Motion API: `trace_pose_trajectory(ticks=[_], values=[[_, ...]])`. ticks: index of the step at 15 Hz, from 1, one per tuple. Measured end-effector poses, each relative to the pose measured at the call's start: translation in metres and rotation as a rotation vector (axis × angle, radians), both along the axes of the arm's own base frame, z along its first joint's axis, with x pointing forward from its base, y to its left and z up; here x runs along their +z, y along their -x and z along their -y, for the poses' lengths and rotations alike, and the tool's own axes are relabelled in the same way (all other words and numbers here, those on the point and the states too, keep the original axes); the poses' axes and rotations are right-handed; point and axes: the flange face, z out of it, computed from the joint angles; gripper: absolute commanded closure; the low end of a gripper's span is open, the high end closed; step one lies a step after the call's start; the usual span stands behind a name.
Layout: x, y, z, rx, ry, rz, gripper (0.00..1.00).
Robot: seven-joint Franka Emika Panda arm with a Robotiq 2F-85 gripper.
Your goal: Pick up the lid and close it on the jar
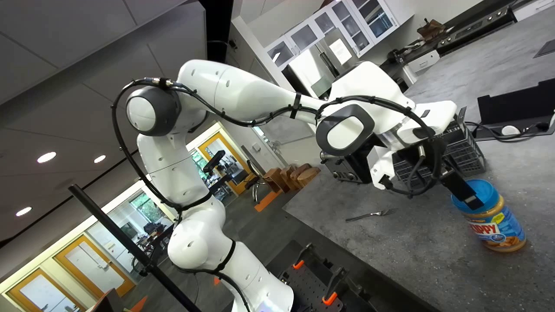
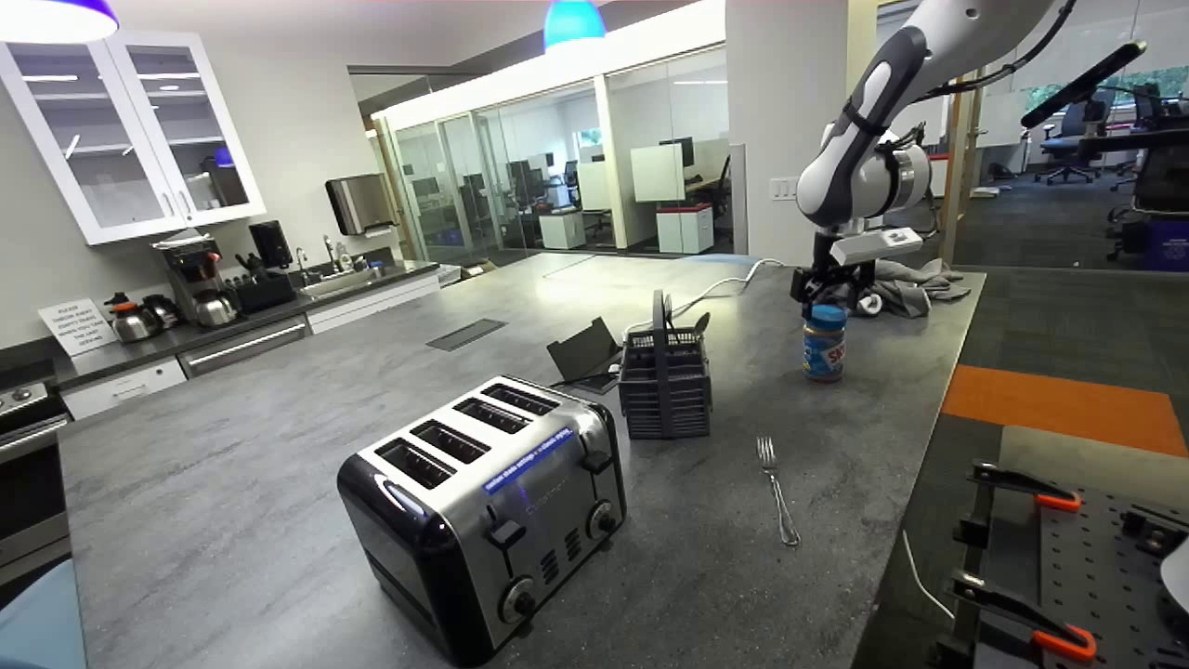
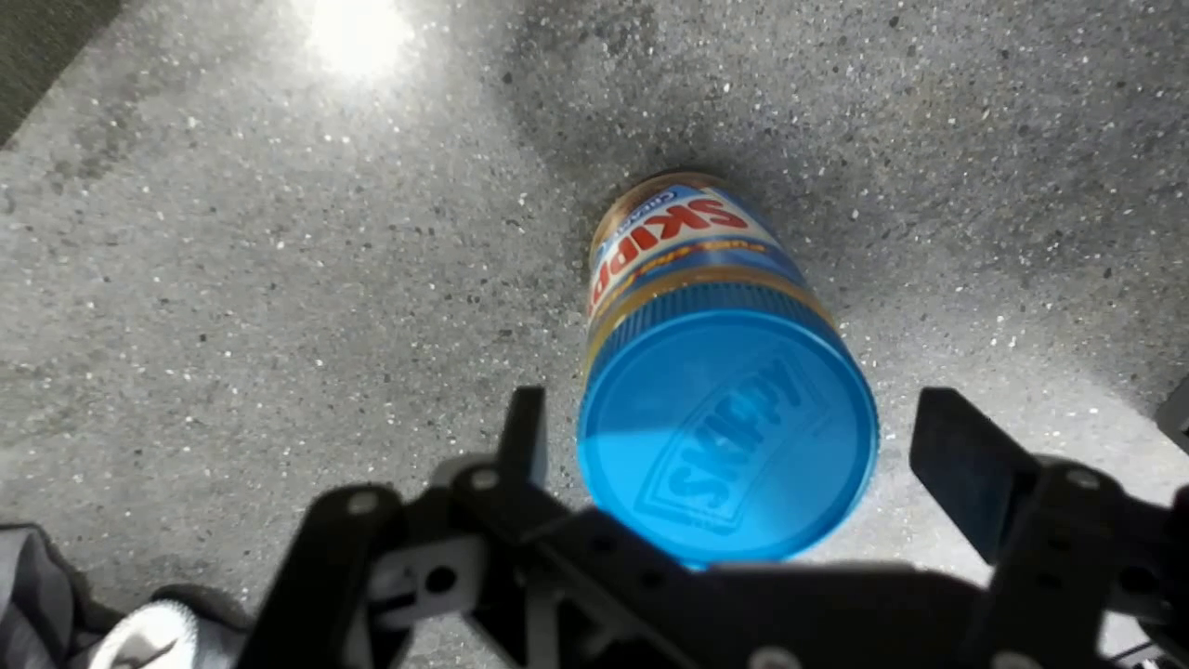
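The jar stands upright on the grey counter and shows in both exterior views [image 1: 498, 232] [image 2: 824, 360] and in the wrist view [image 3: 687, 237]. Its label is blue with red marks on white. The round blue lid sits on top of the jar in both exterior views [image 1: 488, 193] [image 2: 827, 318], and it faces the camera in the wrist view [image 3: 729, 446]. My gripper [image 3: 733, 409] is open, with one finger on each side of the lid and a visible gap on both sides. It hangs from above at the lid in both exterior views [image 1: 472, 200] [image 2: 825, 295].
A dark basket [image 2: 665, 395] stands beside the jar, with a fork [image 2: 778, 492] and a toaster [image 2: 483, 530] farther off. A black object [image 2: 585, 353] lies behind the basket. A grey cloth [image 2: 920, 295] lies near the counter's edge.
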Motion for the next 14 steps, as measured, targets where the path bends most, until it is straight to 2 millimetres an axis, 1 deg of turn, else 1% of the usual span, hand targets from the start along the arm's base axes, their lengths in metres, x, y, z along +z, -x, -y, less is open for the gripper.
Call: trace_pose_trajectory(ticks=[4,7,9,14], values=[[0.001,0.0,0.001,-0.001,0.001,0.001,0.0],[0.011,0.001,0.002,-0.004,-0.002,0.008,0.0],[0.026,0.003,0.003,-0.002,-0.002,0.017,0.0],[0.075,0.011,0.002,0.03,-0.013,0.026,0.0]])
